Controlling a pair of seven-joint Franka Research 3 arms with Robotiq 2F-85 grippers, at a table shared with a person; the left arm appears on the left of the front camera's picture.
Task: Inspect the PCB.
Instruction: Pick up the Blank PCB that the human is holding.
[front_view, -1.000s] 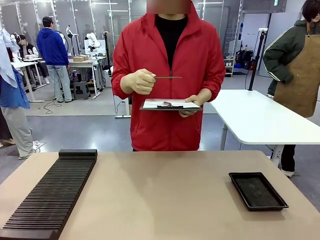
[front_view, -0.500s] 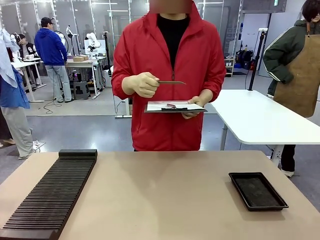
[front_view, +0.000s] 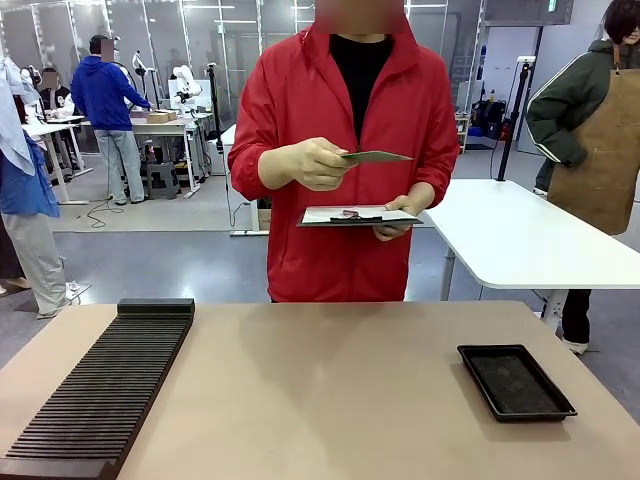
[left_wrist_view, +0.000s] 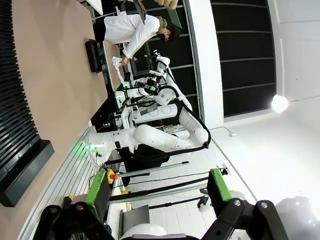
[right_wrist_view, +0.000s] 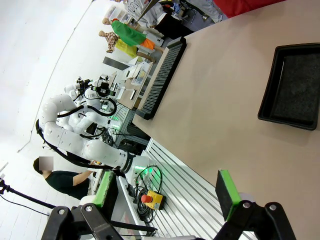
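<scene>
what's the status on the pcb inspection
Left gripper, right gripper open, empty. PCB in person's hand, above clipboard. Tray, rack off to the sides.

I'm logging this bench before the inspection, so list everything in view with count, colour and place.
PCB: one, pale green, held nearly flat at the person's chest, above the clipboard.
clipboard: one, dark with white paper, held level at the person's waist.
tray: one, black, on the table's right side.
slotted rack: one, black, along the table's left side.
table: one, tan, between robot and person.
white table: one, behind the person, to the right.
person's hands: two; one grips the PCB, the other carries the clipboard.
left gripper: one, black with green pads, open, holding nothing.
right gripper: one, black with green pads, open, holding nothing.
</scene>
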